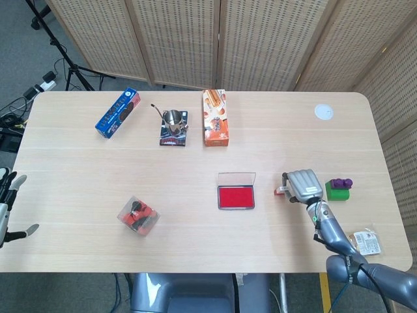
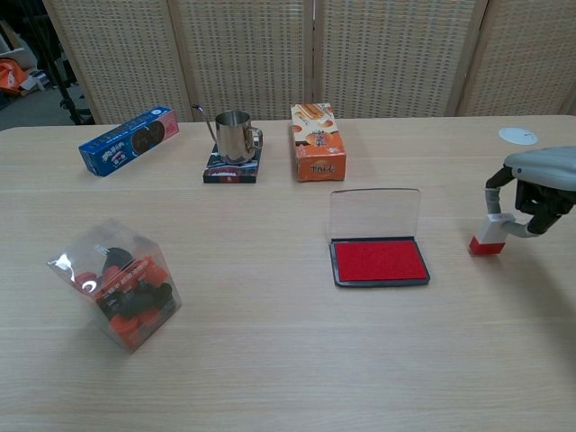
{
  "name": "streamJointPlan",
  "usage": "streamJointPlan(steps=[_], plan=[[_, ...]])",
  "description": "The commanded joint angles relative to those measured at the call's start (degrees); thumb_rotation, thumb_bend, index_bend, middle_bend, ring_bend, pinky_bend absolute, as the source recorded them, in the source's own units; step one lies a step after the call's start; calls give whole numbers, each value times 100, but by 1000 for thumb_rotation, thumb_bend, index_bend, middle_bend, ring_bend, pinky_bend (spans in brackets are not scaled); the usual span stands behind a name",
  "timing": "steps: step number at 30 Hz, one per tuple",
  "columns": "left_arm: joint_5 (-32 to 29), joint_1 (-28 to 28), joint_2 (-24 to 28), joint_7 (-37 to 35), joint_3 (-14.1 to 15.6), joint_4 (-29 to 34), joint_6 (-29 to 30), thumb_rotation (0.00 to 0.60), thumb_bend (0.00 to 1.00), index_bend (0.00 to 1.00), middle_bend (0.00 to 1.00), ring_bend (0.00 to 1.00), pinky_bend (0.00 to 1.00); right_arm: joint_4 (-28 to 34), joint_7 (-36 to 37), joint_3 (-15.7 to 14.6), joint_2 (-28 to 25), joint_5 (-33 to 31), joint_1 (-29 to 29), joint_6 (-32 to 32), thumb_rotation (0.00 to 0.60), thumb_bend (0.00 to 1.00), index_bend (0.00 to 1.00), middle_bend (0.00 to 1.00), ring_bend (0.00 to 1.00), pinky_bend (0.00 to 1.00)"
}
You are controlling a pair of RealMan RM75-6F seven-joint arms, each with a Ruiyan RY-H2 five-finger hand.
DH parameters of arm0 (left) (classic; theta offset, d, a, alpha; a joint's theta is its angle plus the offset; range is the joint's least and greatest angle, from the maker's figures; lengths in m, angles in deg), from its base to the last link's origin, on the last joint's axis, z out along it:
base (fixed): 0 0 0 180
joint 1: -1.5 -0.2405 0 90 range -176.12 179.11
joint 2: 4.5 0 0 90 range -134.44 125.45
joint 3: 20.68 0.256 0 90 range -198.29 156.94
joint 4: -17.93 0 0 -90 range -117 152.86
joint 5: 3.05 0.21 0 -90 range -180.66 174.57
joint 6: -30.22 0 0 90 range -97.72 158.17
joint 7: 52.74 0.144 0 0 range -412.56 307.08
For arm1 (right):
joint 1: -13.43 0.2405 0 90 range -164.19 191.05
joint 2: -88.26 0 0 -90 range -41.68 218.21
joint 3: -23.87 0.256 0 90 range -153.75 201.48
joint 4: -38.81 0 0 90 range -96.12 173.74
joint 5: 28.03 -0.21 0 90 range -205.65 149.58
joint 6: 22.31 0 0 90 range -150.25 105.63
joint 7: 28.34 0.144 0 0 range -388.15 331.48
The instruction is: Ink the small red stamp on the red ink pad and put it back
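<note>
The small red stamp (image 2: 487, 237), white on top with a red base, stands on the table just right of the red ink pad (image 2: 379, 261). The pad's clear lid (image 2: 375, 214) is up. My right hand (image 2: 536, 184) reaches over the stamp from the right and pinches its white top between thumb and finger. From the head view the stamp (image 1: 280, 191) peeks out left of the right hand (image 1: 301, 186), a short gap from the ink pad (image 1: 236, 196). My left hand (image 1: 6, 208) hangs off the table's left edge, fingers apart, holding nothing.
A green and purple block (image 1: 338, 189) sits just right of the right hand, a snack packet (image 1: 366, 242) nearer the front right corner. At the back stand a blue box (image 1: 118, 112), a steel cup (image 1: 172, 120) and an orange box (image 1: 215, 117). A clear box (image 1: 138, 215) sits front left.
</note>
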Motion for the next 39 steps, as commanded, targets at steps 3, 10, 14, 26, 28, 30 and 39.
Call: streamJointPlan(steps=[3,10,14,26,28,30,39], plan=[[9,0,-2,11,8,2,-2,600,0,0,0,0,0,-1,-12,2,-4,-10,-9,-22,600,435,503,953,974,1000],[7,2,-9,38,11,12,-5,600,0,0,0,0,0,-16,6,11,-2,-13,-24,-59,600,363,495,953,974,1000],[9,3,-6,36,11,18,-5,600,0,0,0,0,0,-20,21,16,0,-8,-31,-81,600,363,492,953,974,1000],[19,-1,-4,12,12,18,5,600,0,0,0,0,0,26,9,74,-11,37,-43,-13,600,363,476,953,974,1000],[20,-1,1,9,13,19,3,600,0,0,0,0,0,40,-2,95,-18,33,-38,2,600,352,473,953,974,1000],[13,2,10,5,17,24,-13,600,0,0,0,0,0,59,-30,107,-29,29,-27,5,600,326,467,953,974,1000],[9,2,26,-1,17,41,-16,600,0,0,0,0,0,165,-151,152,-59,-39,-5,42,600,311,456,953,974,1000]])
